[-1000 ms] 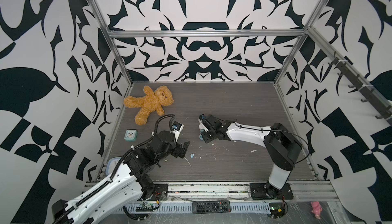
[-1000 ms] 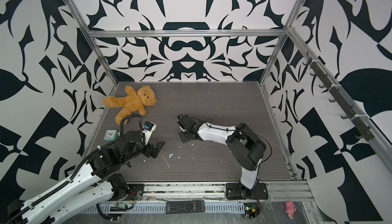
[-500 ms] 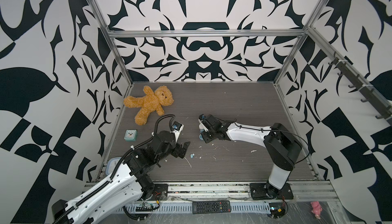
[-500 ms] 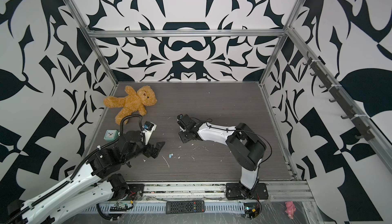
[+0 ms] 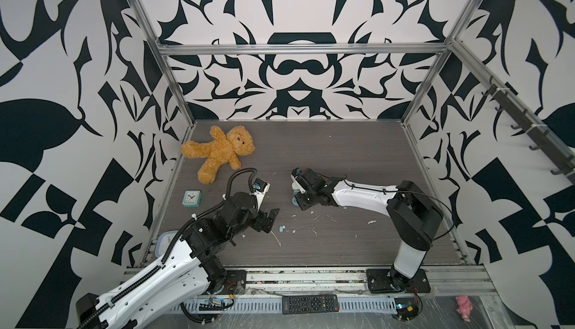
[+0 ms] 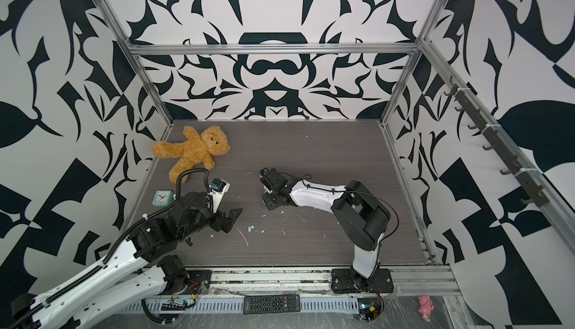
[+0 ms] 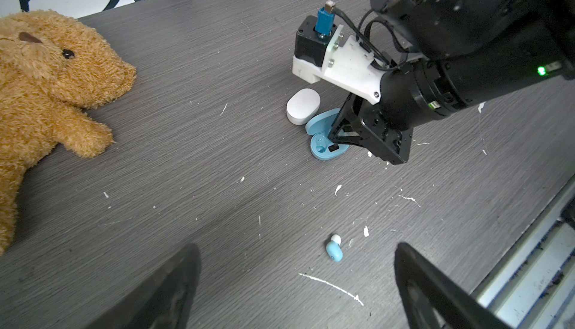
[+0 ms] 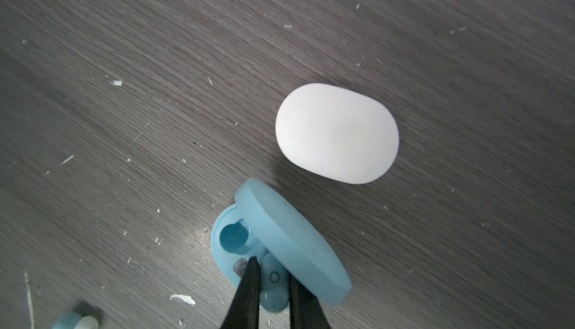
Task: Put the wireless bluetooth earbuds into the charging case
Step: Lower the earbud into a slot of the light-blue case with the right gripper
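The blue earbud sits in the open blue charging case mid-table, with the right gripper jaws clamped on it, apparently to seat it. A second blue earbud lies nearer the front edge. The left gripper hovers there with its jaws wide apart, likely the next pick.

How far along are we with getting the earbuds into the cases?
Done: the blue case is open; the white case is shut, contents unseen. In hand: the right gripper is shut on the held blue earbud at one socket; the other socket is empty. Left: the loose blue earbud lies on the table, with the open left gripper near it.
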